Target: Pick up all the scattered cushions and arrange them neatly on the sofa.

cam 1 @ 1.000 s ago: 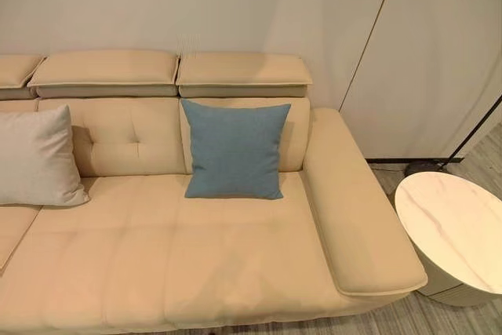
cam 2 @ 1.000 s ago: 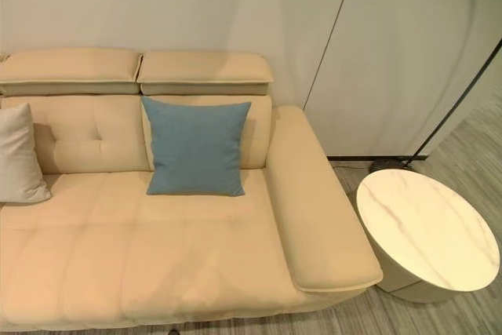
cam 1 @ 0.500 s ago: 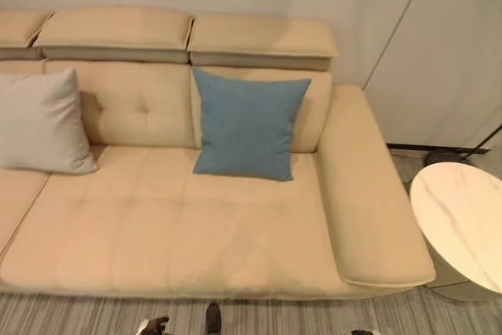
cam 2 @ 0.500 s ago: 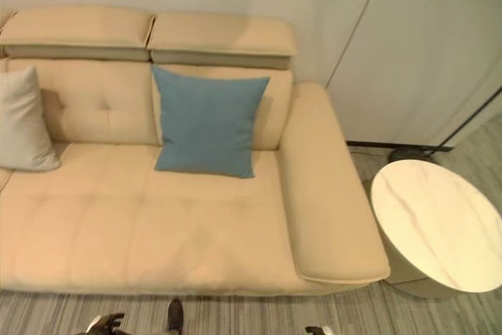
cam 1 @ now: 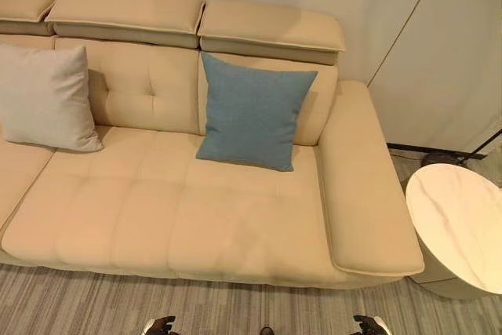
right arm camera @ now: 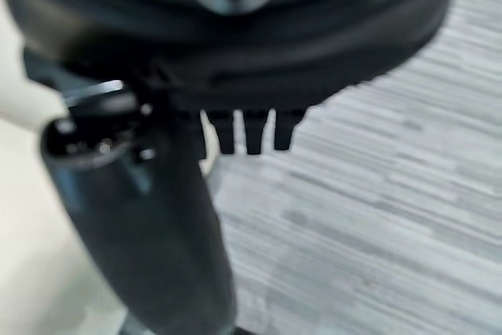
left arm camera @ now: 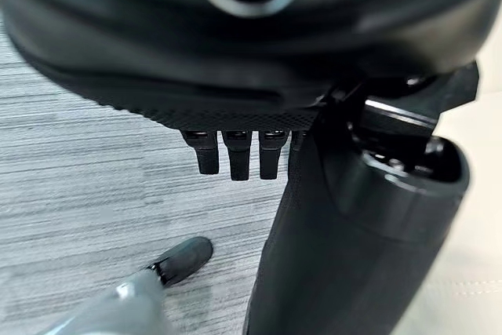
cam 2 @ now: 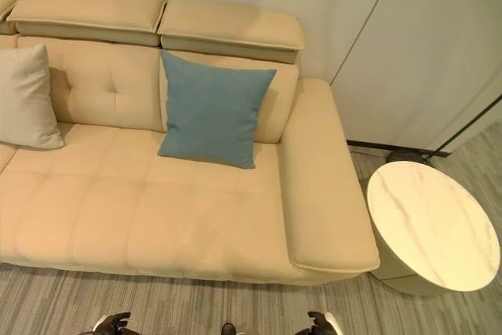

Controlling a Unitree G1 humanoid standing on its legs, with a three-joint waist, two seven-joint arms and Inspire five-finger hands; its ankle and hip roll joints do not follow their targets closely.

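Observation:
A blue cushion [cam 1: 255, 111] leans upright against the backrest of the beige sofa [cam 1: 196, 221], near its right armrest. A light grey cushion [cam 1: 47, 98] leans on the backrest further left. My left hand [cam 1: 160, 325] and right hand [cam 1: 369, 324] hang low over the floor in front of the sofa, well short of both cushions. In the left wrist view the left hand's fingers [left arm camera: 234, 154] point straight down with nothing in them. The right hand's fingers [right arm camera: 245, 132] do the same in the right wrist view.
A round white marble side table [cam 1: 463, 225] stands right of the sofa's armrest [cam 1: 369, 186]. Behind it a dark lamp base [cam 1: 441, 159] sits by the wall panels. Grey striped floor [cam 1: 78, 304] runs along the sofa's front.
The camera has tilted down and shifted, so the sofa sits higher in view and both hands now show at the bottom edge. The cushions have not moved on the sofa.

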